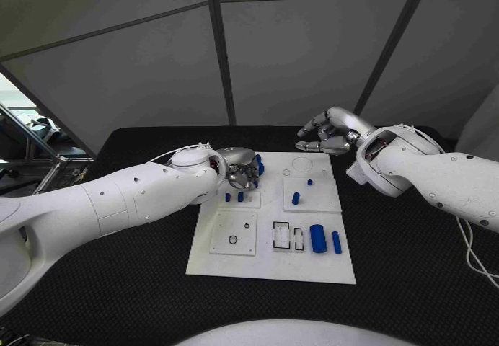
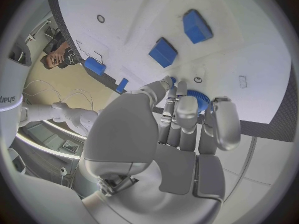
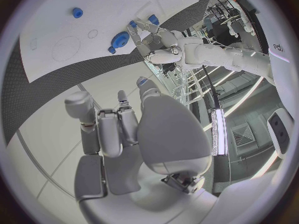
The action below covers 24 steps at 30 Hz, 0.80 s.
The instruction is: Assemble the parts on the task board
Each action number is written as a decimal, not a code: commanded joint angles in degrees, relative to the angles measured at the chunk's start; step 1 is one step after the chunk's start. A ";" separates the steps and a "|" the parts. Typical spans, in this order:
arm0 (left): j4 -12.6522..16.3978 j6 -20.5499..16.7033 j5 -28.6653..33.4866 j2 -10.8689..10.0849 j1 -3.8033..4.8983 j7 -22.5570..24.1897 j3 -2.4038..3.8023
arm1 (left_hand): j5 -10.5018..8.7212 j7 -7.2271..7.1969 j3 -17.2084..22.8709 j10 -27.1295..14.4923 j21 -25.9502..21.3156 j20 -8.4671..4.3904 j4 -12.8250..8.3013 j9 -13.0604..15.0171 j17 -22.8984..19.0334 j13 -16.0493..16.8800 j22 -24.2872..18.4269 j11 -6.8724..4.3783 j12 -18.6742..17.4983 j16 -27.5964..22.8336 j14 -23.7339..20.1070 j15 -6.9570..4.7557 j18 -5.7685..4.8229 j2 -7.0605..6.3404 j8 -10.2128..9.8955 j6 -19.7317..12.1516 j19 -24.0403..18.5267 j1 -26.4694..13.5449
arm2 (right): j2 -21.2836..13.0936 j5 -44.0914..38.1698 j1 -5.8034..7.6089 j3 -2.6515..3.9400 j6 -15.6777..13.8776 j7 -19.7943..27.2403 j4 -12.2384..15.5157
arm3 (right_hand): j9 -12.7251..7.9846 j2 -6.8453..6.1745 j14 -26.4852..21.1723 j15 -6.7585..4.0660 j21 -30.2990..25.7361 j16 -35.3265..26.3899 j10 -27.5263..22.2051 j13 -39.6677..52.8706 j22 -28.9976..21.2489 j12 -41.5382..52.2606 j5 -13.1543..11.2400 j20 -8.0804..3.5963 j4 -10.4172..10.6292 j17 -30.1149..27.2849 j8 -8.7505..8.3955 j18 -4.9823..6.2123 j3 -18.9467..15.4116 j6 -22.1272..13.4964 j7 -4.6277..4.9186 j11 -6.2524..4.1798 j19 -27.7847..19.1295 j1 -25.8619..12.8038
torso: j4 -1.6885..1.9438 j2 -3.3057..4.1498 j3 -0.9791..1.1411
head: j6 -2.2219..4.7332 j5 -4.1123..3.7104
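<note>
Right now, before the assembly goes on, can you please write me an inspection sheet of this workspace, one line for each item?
Surface: black table, bearing the white rectangular task board.
Job's things: small blue plastic parts on the board; two blue cylinders lie side by side at its near right; short blue pegs stand near the left hand; a blue toothed gear is at that hand's fingers.
Clutter: nothing seen.
Hands: silver left hand holds a small blue part over the board's far left; silver right hand is off the board's far edge, holding nothing.
Cables: thin white cable along the right arm.
Surroundings: grey panel walls.
</note>
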 commanded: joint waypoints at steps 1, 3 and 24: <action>1.18 -2.83 1.52 -0.97 0.06 1.06 0.29 | 0.00 0.09 0.34 0.54 0.23 -0.06 -0.29 -0.05 -0.18 -0.07 7.00 0.00 -0.69 0.40 0.42 0.12 0.99 -0.18 -0.52 0.38 0.30 -0.57 | 0.10 -0.14 0.10 0.03 0.18 0.51 -0.04 | -0.08 0.26 3.55 -0.43 -0.24 -0.27 -0.40 2.61 -0.05 -0.16 0.24 -0.20 0.01 3.17 0.39 0.51 0.27 -0.12 -0.14 -0.12 -0.09 0.32 | -0.08 0.02 -0.01 | 0.31 -0.05; 1.91 -3.08 1.66 -1.58 0.05 1.10 0.94 | -0.02 0.15 0.37 0.59 0.32 -0.05 -0.34 -0.09 -0.22 -0.08 7.06 0.05 -0.95 0.49 0.46 0.14 0.96 -0.25 -0.71 0.36 0.34 -0.64 | 0.06 -0.14 0.10 0.03 0.18 0.52 -0.05 | -0.08 0.26 3.55 -0.43 -0.24 -0.27 -0.40 2.61 -0.05 -0.16 0.24 -0.20 0.01 3.17 0.39 0.51 0.27 -0.12 -0.14 -0.12 -0.09 0.32 | -0.05 -0.01 -0.03 | 0.32 -0.11; 7.68 -0.64 4.10 -9.38 -0.06 -1.24 4.17 | -0.04 0.21 0.31 1.12 0.88 -0.02 -0.40 -0.11 -0.43 -0.02 7.38 0.12 -1.81 0.85 0.65 0.20 0.83 -0.51 -1.21 0.73 0.58 -1.12 | -0.08 -0.14 0.08 0.03 0.23 0.53 -0.43 | -0.08 0.26 3.55 -0.43 -0.24 -0.27 -0.40 2.61 -0.05 -0.16 0.24 -0.20 0.01 3.17 0.39 0.51 0.27 -0.12 -0.14 -0.12 -0.09 0.32 | -0.02 -0.02 0.02 | 0.65 0.30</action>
